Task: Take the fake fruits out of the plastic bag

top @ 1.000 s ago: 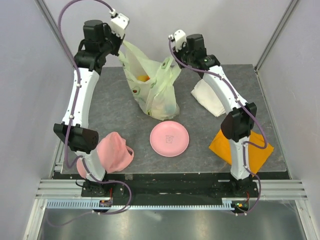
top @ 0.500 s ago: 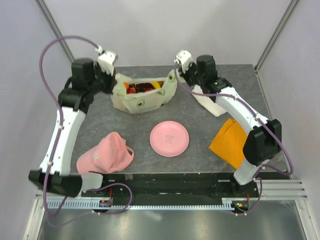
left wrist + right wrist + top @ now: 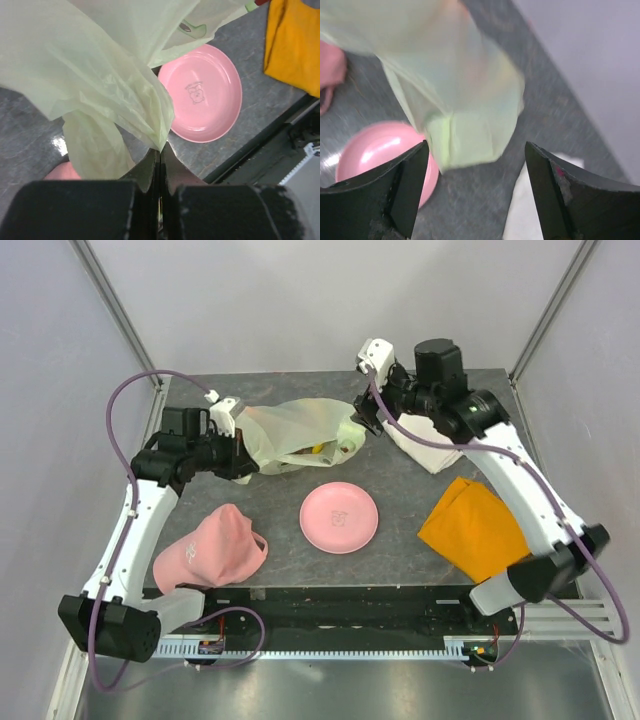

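Note:
The pale yellow-green plastic bag (image 3: 298,430) lies slumped across the back of the table. A yellow fruit (image 3: 318,448) and a red one (image 3: 347,450) show dimly at its right end; the other fake fruits are hidden. My left gripper (image 3: 243,458) is at the bag's left end. In the left wrist view it (image 3: 160,149) is shut on a pinch of bag film (image 3: 100,65). My right gripper (image 3: 363,425) hovers at the bag's right end. In the right wrist view it (image 3: 477,167) is open wide, and the bag's edge (image 3: 465,130) hangs loose between its fingers.
A pink round plate (image 3: 339,517) sits mid-table in front of the bag. A pink cap (image 3: 215,548) lies front left. A white folded cloth (image 3: 420,445) lies under the right arm, with an orange cloth (image 3: 478,530) at the front right.
The bag was held up between both grippers and now sags, its left end still held up by my left gripper. My right gripper has opened and let go. My left gripper has dropped and pulled its end forward.

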You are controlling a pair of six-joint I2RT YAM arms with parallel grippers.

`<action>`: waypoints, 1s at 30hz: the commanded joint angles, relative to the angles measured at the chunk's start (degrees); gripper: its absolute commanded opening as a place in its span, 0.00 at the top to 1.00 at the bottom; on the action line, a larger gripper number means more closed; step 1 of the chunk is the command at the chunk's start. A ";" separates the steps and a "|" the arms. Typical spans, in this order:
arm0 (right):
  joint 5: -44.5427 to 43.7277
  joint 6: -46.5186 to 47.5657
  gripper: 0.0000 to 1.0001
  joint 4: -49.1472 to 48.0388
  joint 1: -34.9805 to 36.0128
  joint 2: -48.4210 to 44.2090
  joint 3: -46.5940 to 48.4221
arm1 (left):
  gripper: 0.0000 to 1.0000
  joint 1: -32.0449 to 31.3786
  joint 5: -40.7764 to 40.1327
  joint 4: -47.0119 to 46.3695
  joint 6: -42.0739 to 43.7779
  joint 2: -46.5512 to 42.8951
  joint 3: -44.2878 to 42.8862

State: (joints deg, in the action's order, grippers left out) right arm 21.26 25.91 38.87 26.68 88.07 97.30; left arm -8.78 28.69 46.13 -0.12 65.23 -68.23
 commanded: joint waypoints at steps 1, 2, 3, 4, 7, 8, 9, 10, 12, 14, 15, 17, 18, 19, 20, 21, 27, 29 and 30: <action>5.38 -0.86 0.16 -0.63 6.19 -3.96 3.44 | 0.99 0.25 5.94 -3.50 -6.20 2.00 -4.10; 6.16 -0.78 0.20 -1.51 6.80 -2.66 1.43 | 0.98 0.34 6.03 -3.59 -6.47 2.18 -4.54; 6.51 -0.43 0.21 -2.48 7.94 -1.77 0.80 | 0.98 0.43 5.77 -3.68 -6.65 2.35 -5.07; 6.78 -0.16 0.24 -3.18 8.47 -0.89 0.35 | 0.98 0.51 5.33 -3.59 -7.34 2.70 -6.29; 7.74 0.72 0.41 -4.86 9.97 5.50 -0.53 | 0.98 1.21 4.97 -3.50 -9.19 3.49 -9.54; 8.01 0.72 0.47 -4.95 10.15 7.10 -0.35 | 0.98 1.83 4.97 -3.68 -9.81 3.76 -10.51; 7.84 0.28 0.49 -5.38 10.24 8.68 -0.18 | 0.99 2.18 5.58 -3.68 -10.42 3.85 -11.39; 7.31 -0.59 0.51 -5.82 10.24 11.74 0.35 | 0.99 2.71 6.20 -3.85 -11.30 4.02 -12.88; 5.48 -3.22 0.54 -7.92 10.24 14.83 1.14 | 0.98 3.85 7.95 -4.03 -11.92 4.29 -14.12; 3.80 -5.51 0.55 -10.12 10.32 18.70 2.19 | 0.98 4.55 9.19 -4.03 -12.10 4.03 -14.57; 1.18 -8.39 0.55 -12.66 10.33 19.93 2.63 | 0.98 4.82 10.41 -3.94 -12.62 3.76 -14.39; -1.21 -10.34 0.55 -14.26 10.24 23.89 4.74 | 0.98 5.87 11.12 -4.12 -13.94 3.15 -13.25; -2.09 -10.96 0.55 -15.74 10.32 25.03 5.44 | 0.99 6.31 12.35 -4.47 -15.42 2.62 -12.73; -6.19 -12.62 0.55 -16.71 10.33 26.87 6.41 | 0.98 7.36 13.05 -4.64 -15.96 2.45 -11.85; -9.53 -13.60 0.54 -17.77 10.41 27.67 6.76 | 0.98 7.89 13.84 -4.64 -16.31 2.27 -11.41; -13.13 -14.48 0.54 -19.69 10.50 28.38 7.11 | 0.98 8.24 15.24 -4.73 -16.49 2.18 -11.05; -30.12 -12.73 0.40 -21.91 10.24 32.25 10.02 | 0.98 10.44 9.91 -3.68 -13.34 0.51 -5.61; -33.19 -10.28 0.37 -22.08 9.63 31.64 7.66 | 0.98 10.45 8.06 -3.77 -11.75 0.60 -5.34; -33.90 -9.57 0.37 -22.00 9.27 30.59 6.43 | 0.98 10.45 7.70 -3.77 -9.66 0.77 -5.77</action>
State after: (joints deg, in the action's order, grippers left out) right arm -2.52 13.87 19.94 36.86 120.01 104.62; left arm 1.10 39.00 43.22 -13.37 67.16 -74.06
